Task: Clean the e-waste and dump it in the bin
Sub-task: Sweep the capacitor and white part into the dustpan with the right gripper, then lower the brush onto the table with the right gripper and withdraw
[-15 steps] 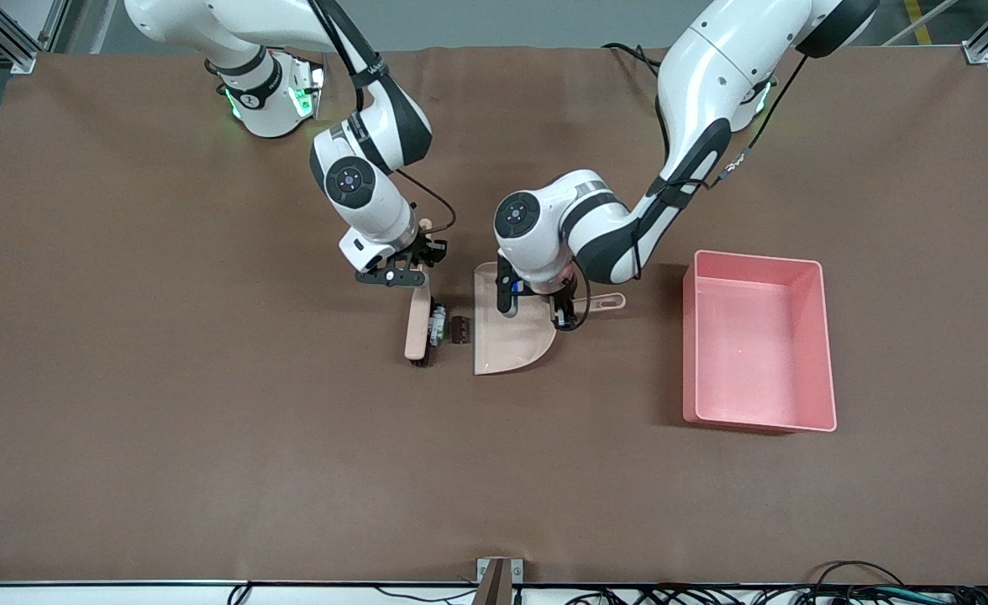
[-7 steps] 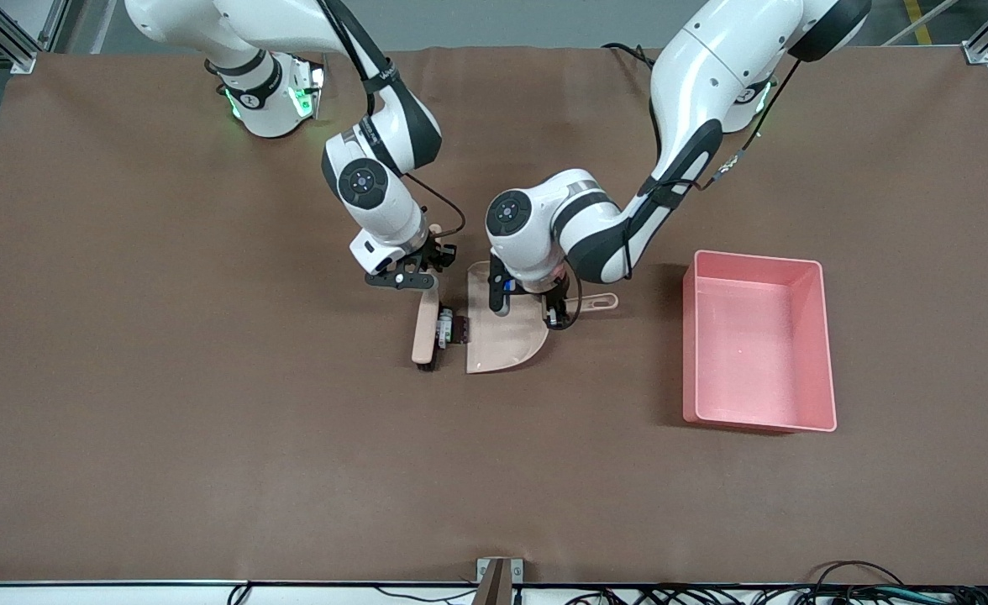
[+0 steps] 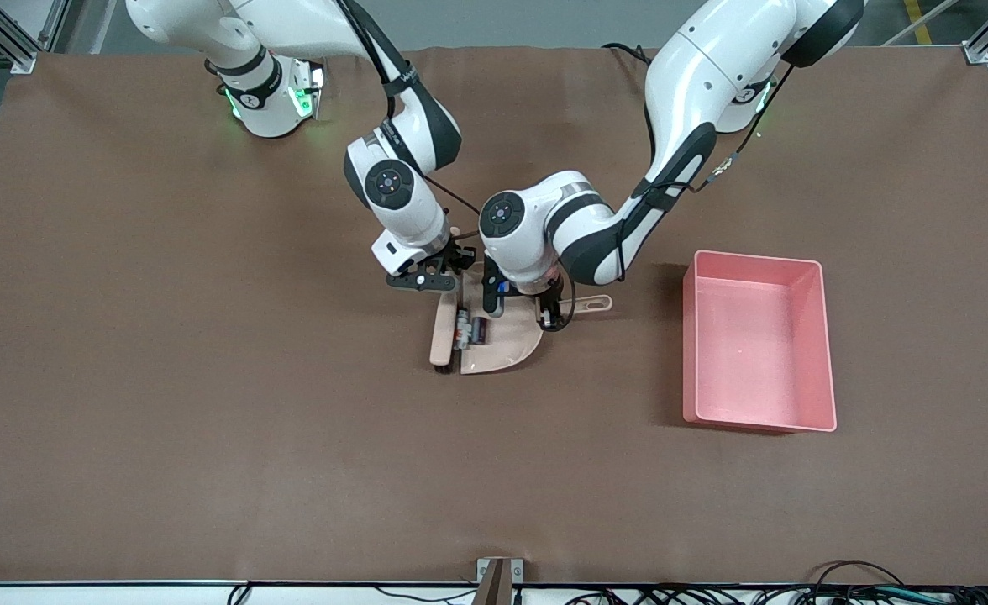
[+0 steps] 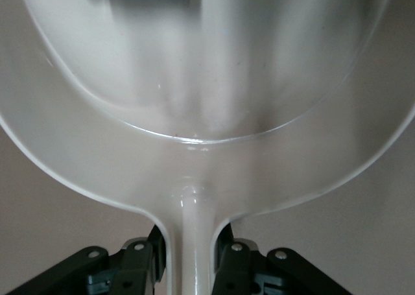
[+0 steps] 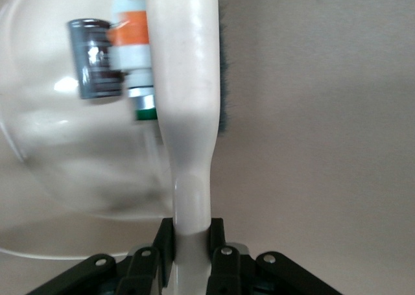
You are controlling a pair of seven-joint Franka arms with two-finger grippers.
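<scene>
A sweeping step is in hand. A beige brush with dark bristles is clamped by its handle in the right gripper. Its head is pressed against the open edge of a smooth beige plastic dustpan at mid-table. The dustpan's thin handle is clamped in the left gripper.

The two small electronic parts lie just inside the pan's edge, against the brush: a white-grey block with orange and green marks and a dark cylinder.

The pink tub, rectangular with low walls, stands well apart toward the left arm's end of the matte brown table. Judged next: the pan must be lifted level, carried over the tub, and tipped.
</scene>
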